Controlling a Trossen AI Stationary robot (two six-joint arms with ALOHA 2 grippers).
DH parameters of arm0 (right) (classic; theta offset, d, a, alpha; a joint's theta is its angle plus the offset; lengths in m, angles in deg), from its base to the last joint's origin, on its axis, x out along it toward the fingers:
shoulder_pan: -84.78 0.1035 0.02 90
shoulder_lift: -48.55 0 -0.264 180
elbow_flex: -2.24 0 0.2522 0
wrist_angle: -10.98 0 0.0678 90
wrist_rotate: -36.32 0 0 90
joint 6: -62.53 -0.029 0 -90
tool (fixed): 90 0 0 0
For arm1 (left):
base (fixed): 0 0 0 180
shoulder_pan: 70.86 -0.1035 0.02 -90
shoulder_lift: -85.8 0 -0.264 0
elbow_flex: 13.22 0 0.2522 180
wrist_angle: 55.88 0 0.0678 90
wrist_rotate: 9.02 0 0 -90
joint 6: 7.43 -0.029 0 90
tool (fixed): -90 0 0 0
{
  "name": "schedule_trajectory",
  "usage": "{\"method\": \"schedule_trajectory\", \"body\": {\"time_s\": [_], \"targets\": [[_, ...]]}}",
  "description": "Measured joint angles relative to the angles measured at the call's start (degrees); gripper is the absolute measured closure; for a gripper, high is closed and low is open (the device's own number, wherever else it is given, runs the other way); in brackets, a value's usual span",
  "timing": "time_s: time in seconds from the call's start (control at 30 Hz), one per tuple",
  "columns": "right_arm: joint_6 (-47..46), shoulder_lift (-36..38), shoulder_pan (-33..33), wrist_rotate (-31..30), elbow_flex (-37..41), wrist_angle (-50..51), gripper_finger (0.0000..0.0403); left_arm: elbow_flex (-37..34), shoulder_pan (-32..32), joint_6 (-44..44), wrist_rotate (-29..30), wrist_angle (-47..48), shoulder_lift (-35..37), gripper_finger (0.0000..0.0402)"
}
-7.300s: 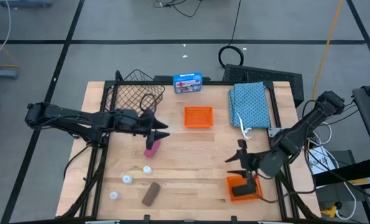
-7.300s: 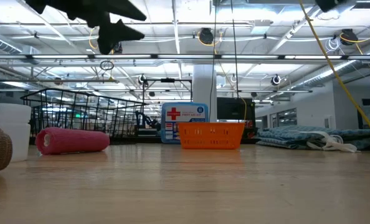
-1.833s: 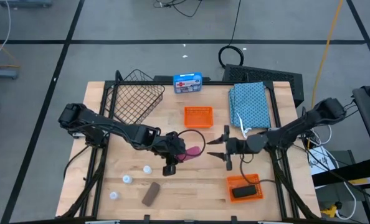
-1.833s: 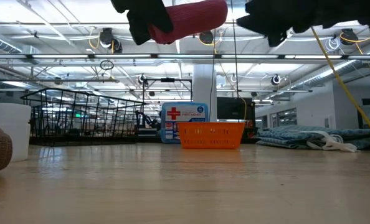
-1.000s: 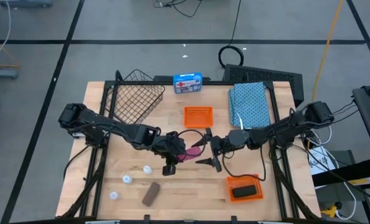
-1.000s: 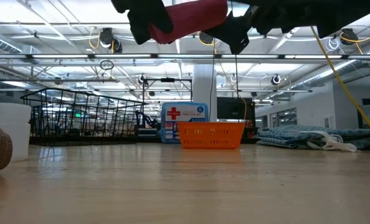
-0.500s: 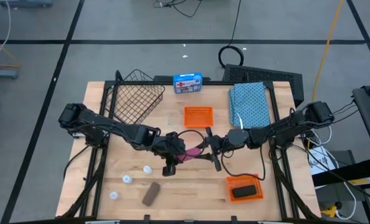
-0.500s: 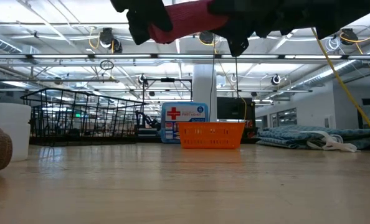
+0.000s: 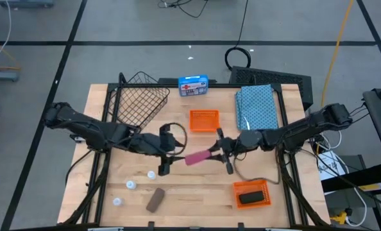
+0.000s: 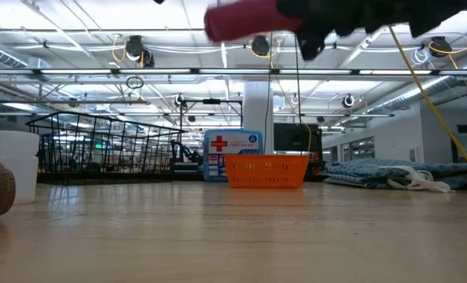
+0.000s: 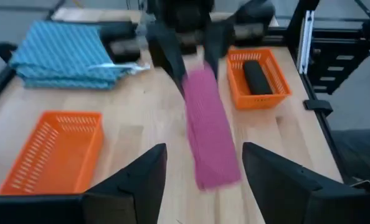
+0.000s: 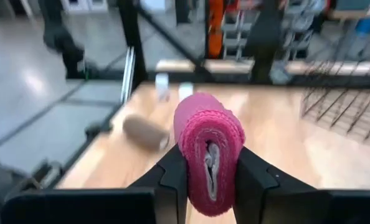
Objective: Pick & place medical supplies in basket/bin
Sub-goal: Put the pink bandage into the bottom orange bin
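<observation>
Wooden table under warehouse lights: at its middle the right claw pinches one end of the pink roll, lifted clear of the surface. The roll's free end points toward the left claw, whose fingers stand spread, just beside the roll without touching. Farther out, the wire-mesh basket sits at the far left corner, the brown roll and white vials near the front edge.
</observation>
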Motion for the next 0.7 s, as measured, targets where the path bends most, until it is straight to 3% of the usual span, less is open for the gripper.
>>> {"method": "schedule_trajectory", "body": {"time_s": [0.23,0.53,0.7], "targets": [[1.1,6.1,0.1,-7.5,0.0,7.0,0.0338,-14.0,2.0,-2.8,9.4,-17.9,9.2,0.0179],[3.6,6.5,0.1,-10.3,-0.1,0.1,0.0340,-35.1,-0.3,-4.0,5.6,-58.2,13.2,0.0178],[4.3,4.9,0.1,-10.1,-0.1,-5.2,0.0336,-37.8,-1.9,-2.3,3.4,-63.8,12.4,0.0178]]}}
